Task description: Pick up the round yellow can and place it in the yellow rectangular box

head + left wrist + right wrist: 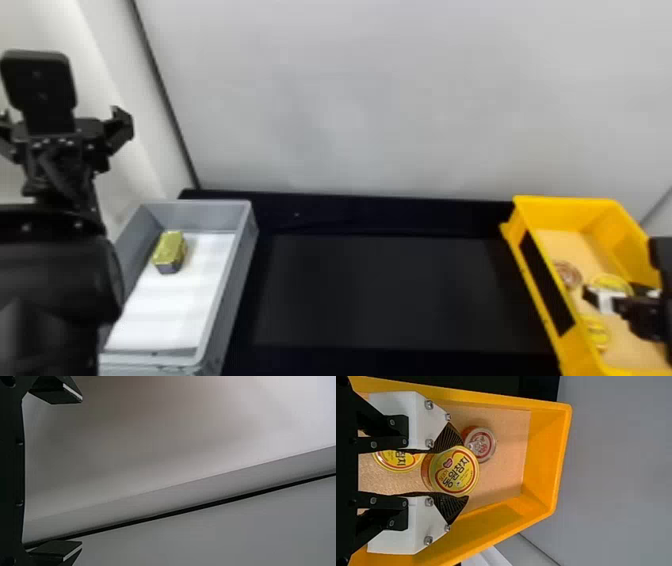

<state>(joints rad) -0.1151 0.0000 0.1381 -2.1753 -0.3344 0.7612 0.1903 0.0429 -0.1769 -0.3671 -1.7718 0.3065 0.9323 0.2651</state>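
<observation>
Bin (239, 265) left, block (170, 248) inside; box (565, 211) right, three cans (455, 471) inside.

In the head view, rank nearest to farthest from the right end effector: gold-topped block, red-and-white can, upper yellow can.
1. Upper yellow can, right at the end effector.
2. Red-and-white can, just left, in the yellow box.
3. Gold-topped block, far left in the grey bin.

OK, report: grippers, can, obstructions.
Left gripper raised, open. Right gripper at round yellow can inside yellow rectangular box; hold unclear. Red-and-white can, second yellow can close beside it.
</observation>
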